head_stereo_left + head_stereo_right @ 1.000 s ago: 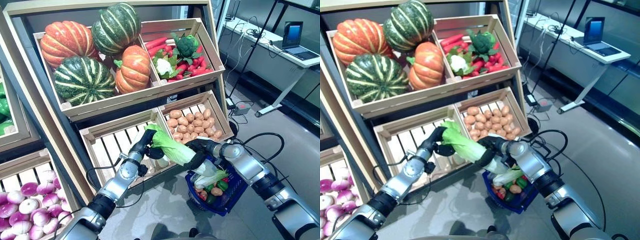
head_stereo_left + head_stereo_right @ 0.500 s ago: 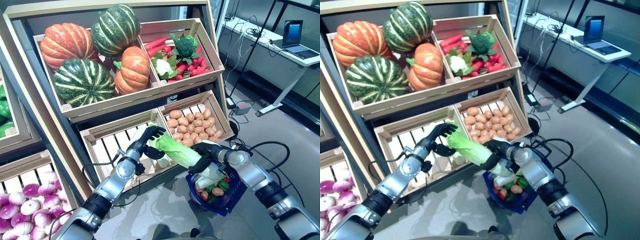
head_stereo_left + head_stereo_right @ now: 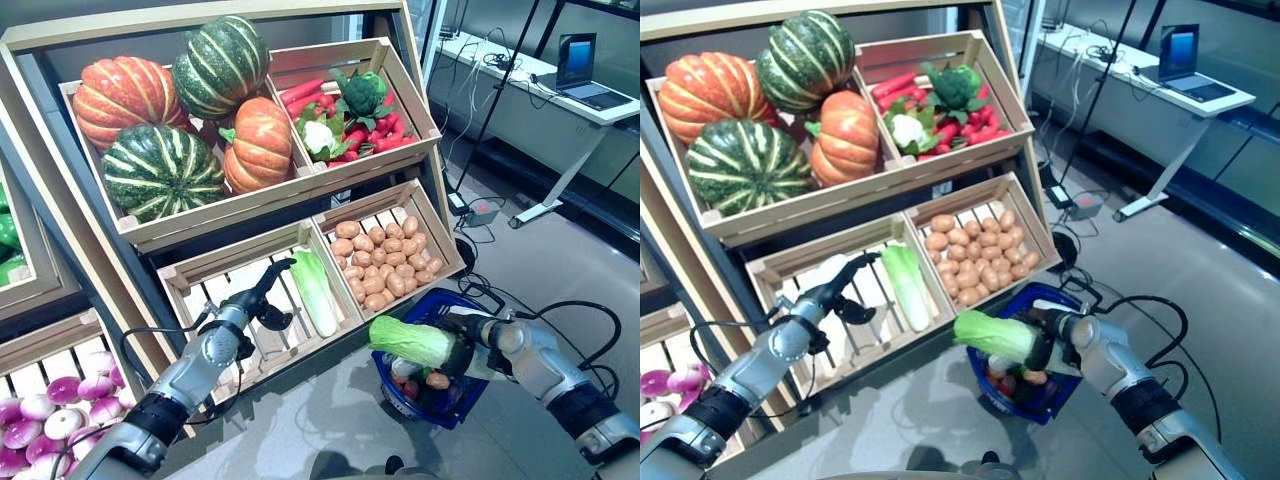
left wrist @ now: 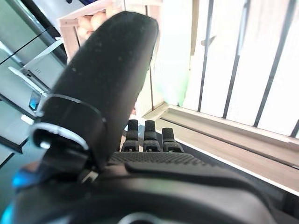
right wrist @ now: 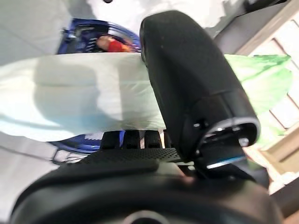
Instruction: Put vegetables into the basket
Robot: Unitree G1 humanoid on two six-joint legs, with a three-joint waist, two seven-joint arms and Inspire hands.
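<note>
Left eye view: a wooden shelf [image 3: 90,250] of crates stands behind the blue basket [image 3: 455,410]. Above the basket, the right hand [image 3: 462,352] curls round a soft, light cabbage [image 3: 410,341], best gripped by its firm white stem. The left hand [image 3: 262,291] hangs relaxed, empty.

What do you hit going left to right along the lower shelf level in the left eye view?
Purple onions → left hand, open over the slatted crate → cabbage lying in that crate → potatoes → cabbage held by the right hand → right hand

Mock shop in a lab — produce crates [image 3: 250,205], laptop desk [image 3: 560,95].
</note>
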